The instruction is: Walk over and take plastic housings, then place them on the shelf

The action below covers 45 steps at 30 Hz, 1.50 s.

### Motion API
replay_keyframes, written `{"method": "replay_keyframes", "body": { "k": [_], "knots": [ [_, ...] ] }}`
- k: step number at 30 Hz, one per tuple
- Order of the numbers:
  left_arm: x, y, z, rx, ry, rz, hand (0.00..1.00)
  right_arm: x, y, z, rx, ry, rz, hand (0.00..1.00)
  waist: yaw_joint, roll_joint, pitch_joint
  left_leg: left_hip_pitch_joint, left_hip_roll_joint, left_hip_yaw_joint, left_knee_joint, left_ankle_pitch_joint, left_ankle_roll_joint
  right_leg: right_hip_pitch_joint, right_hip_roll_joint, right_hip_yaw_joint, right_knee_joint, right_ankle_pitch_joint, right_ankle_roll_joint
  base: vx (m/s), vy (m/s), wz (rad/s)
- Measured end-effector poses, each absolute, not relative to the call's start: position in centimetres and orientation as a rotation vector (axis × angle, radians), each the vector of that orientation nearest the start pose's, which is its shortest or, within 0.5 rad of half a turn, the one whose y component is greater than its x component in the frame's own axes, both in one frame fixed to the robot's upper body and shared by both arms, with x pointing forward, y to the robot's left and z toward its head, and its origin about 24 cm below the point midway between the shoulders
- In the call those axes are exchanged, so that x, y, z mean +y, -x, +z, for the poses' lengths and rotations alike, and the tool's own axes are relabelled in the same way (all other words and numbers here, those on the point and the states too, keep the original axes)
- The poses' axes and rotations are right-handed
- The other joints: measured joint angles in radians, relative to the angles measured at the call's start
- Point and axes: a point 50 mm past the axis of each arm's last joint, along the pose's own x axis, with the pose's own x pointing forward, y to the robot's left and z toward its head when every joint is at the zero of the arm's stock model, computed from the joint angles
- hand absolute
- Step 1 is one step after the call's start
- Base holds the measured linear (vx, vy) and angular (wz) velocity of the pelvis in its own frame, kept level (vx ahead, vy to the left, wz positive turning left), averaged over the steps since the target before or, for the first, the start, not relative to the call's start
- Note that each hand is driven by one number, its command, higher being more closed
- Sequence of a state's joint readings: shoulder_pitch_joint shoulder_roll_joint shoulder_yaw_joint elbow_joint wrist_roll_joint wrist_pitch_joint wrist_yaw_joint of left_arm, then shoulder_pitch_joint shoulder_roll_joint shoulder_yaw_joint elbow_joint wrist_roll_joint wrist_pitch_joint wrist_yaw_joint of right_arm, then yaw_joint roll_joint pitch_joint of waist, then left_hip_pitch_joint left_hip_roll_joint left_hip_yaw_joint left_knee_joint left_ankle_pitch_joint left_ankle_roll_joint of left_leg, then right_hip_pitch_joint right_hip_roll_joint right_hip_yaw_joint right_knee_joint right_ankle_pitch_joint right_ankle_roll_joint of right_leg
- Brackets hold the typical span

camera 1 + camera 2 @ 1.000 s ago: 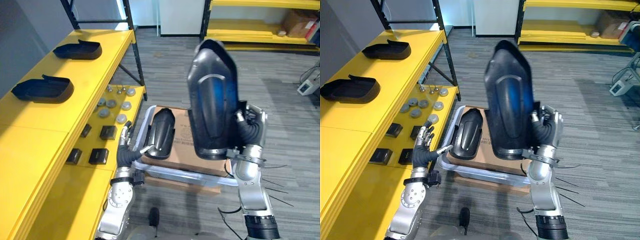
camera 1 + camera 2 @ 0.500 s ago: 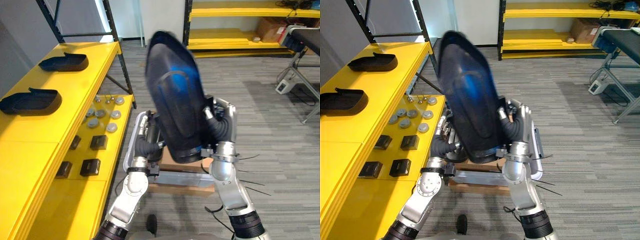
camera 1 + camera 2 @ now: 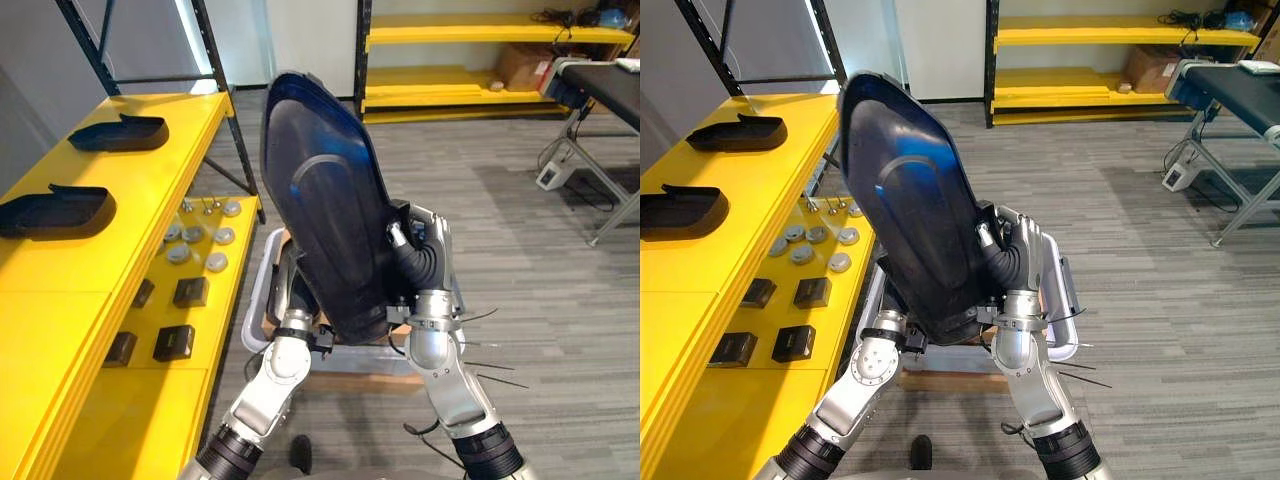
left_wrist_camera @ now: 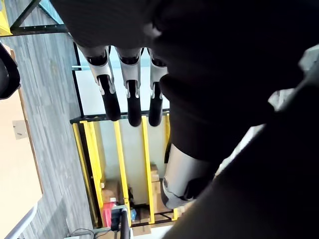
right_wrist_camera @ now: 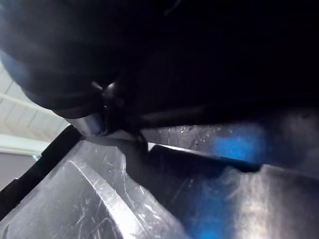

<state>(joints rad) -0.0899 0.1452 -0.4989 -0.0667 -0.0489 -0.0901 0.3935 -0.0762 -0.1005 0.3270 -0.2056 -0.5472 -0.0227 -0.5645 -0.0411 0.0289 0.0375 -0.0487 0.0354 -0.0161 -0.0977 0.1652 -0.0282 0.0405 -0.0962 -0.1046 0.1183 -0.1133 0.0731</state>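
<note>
- yellow shelf runs along the robot's left, with an upper level and a lower level set further out toward the aisle.
- second yellow rack stands at the far wall across the grey floor.
- big black plastic housing is in the air at centre, stood on end with its narrow tip up, leaning a little toward the shelf.
- grey tray sits on the floor below the held housing, mostly hidden by it; tan cardboard lies under it.
- two smaller black housings lie on the shelf's upper level, well apart: far one, near one.
- right hand is clamped on the big housing's right edge near the lower end, fingers curled round the rim.
- left hand is tucked behind the housing's lower end; wrist view shows its fingers straight with nothing in them. can't tell if it touches the housing.
- small black boxes sit on the lower level.
- cluster of silver discs lies just beyond the boxes.
</note>
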Motion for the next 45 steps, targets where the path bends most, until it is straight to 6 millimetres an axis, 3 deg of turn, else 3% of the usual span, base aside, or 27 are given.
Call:
{"method": "replay_keyframes", "body": {
  "k": [6,16,17,23,38,45],
  "knots": [
    [7.1,-24.5,7.3,-0.199,-0.035,-0.125,1.0,-10.6,-24.4,10.1,-0.456,0.49,-0.247,1.0,0.0,0.002,-0.005,0.001,0.001,0.0,-0.001,0.003,0.0,0.0,0.001,0.002,0.0,0.002,0.002,-0.01,-0.001,0.0],
    [7.7,-24.5,7.0,-0.178,-0.015,-0.094,1.0,-10.8,-23.9,9.1,-0.407,0.494,-0.238,1.0,0.0,0.002,-0.005,0.002,0.002,0.011,-0.006,0.003,0.0,-0.004,0.001,0.012,-0.001,0.005,0.006,-0.01,0.0,-0.02],
    [7.9,-24.4,6.7,-0.167,-0.014,-0.086,0.0,-10.9,-23.8,8.9,-0.395,0.491,-0.245,1.0,0.0,0.002,-0.005,0.002,0.002,0.013,-0.006,0.003,0.0,-0.005,0.001,0.014,-0.001,0.005,0.006,0.0,0.0,-0.03],
    [8.3,-24.6,5.7,-0.123,-0.012,-0.054,0.0,-11.7,-23.6,8.5,-0.366,0.487,-0.285,1.0,0.0,0.002,-0.005,0.001,0.002,0.018,-0.006,0.002,0.0,-0.008,0.0,0.02,-0.001,0.006,0.009,0.0,0.0,-0.03],
    [10.3,-23.8,4.8,-0.074,0.021,0.025,0.0,-18.4,-23.3,10.8,-0.386,0.534,-0.598,1.0,0.0,0.006,-0.009,-0.003,0.0,0.016,-0.006,0.002,0.0,-0.008,-0.002,0.017,-0.004,0.007,0.011,0.0,0.0,0.0],
    [10.0,-23.7,5.7,-0.103,0.064,-0.011,0.0,-18.7,-23.3,10.8,-0.378,0.586,-0.616,1.0,0.001,0.009,-0.011,-0.008,-0.001,0.005,-0.006,0.002,0.0,-0.008,-0.003,0.007,-0.004,0.007,0.011,0.0,0.0,0.03]
  ]
}}
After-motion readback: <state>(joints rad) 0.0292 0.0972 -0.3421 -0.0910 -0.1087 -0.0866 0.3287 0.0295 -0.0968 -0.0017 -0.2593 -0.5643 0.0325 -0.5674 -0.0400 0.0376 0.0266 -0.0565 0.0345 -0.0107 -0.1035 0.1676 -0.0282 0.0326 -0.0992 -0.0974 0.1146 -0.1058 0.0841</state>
